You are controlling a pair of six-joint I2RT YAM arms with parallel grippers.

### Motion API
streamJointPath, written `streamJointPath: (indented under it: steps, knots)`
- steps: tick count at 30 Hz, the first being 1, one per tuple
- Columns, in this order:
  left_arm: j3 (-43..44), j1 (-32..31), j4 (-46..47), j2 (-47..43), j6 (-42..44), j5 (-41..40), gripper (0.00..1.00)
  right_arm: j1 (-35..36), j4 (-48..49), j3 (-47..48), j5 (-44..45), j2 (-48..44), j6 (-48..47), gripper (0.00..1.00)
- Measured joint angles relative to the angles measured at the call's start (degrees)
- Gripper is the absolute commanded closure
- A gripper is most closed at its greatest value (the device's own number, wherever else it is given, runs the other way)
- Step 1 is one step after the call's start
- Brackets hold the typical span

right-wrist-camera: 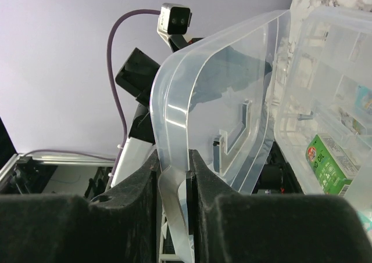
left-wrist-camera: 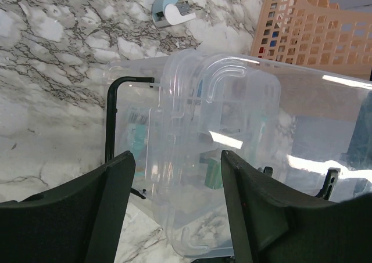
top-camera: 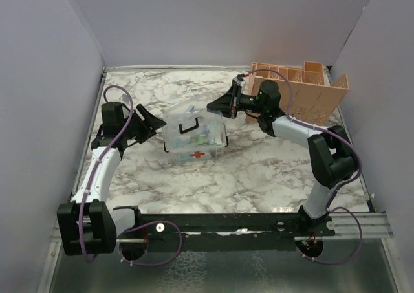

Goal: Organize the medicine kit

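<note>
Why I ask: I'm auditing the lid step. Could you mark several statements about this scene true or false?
The right tool pinches the edge of the medicine kit's clear lid. True.
The left tool is shut on the lid too. False: the left tool's jaws stand open.
The peach organizer sits at the left side of the table. False: the peach organizer stands at the table's far right.
A green box lies inside the medicine kit. True.
</note>
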Motion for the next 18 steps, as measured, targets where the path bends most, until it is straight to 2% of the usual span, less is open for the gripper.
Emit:
streamJointPath:
  steps: [15,18]
  knots:
    - [-2.7,-0.3,4.8,4.0,-1.7,5.0,0.57,-1.3,-2.4,-1.6,1.3,-0.7,-6.7,0.74]
    - [-2.7,-0.9,6.2,4.3,-1.8,5.5,0.59,-1.8,-3.6,-1.6,1.3,-0.7,-8.4,0.64]
